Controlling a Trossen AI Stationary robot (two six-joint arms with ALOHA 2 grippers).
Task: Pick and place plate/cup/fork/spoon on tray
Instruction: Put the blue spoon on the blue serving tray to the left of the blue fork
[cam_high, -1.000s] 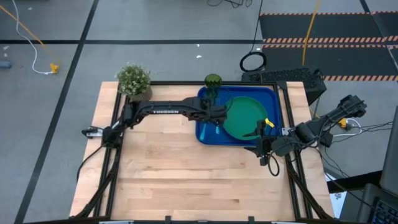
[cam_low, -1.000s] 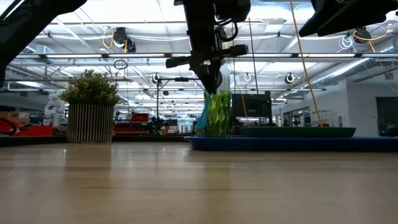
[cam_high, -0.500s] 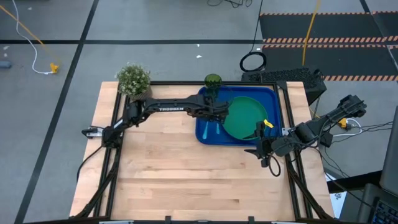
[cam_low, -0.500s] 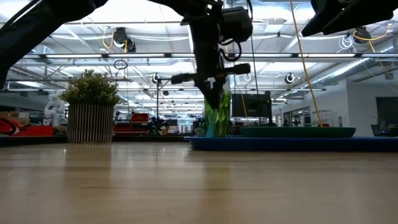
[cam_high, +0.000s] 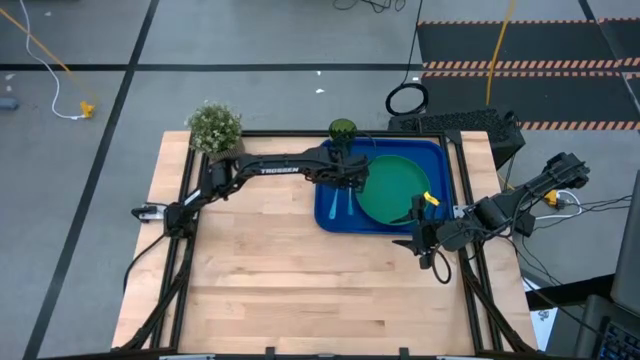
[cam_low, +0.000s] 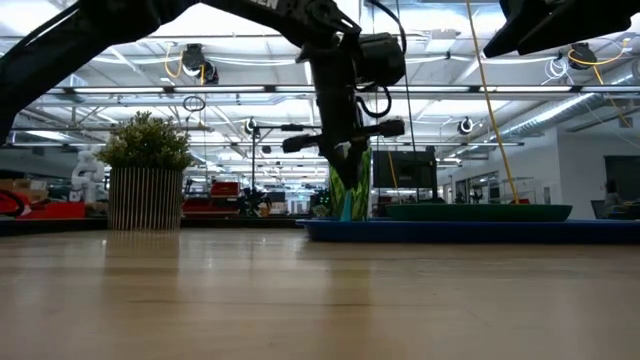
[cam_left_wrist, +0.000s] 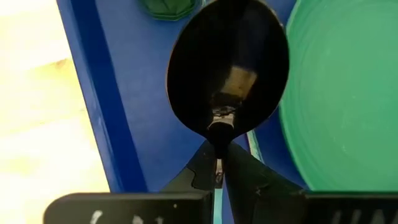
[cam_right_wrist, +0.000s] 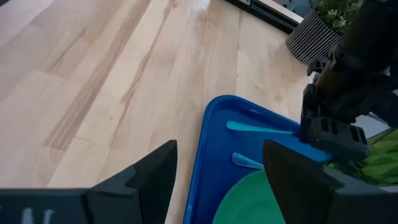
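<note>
Since the earlier frame the left arm has swung a little toward the top of the high view; its left gripper (cam_high: 348, 180) now sits just left of the plate. Its fingers are pinched narrow on the spoon (cam_left_wrist: 227, 71), whose bowl hangs over the tray (cam_high: 327, 215) floor, beside the cup (cam_high: 342, 131). Plate (cam_high: 392, 188) lies in the tray, centre-right; cup stands at the tray's upper-left corner. A blue handle, likely the fork (cam_high: 333, 205), lies on the tray's left strip. Right gripper (cam_high: 425, 238) waits part open at the tray's lower-right edge. Judgement: three items placed; spoon release remains. Desk (cam_high: 260, 280) otherwise holds a potted plant (cam_high: 214, 128).
</note>
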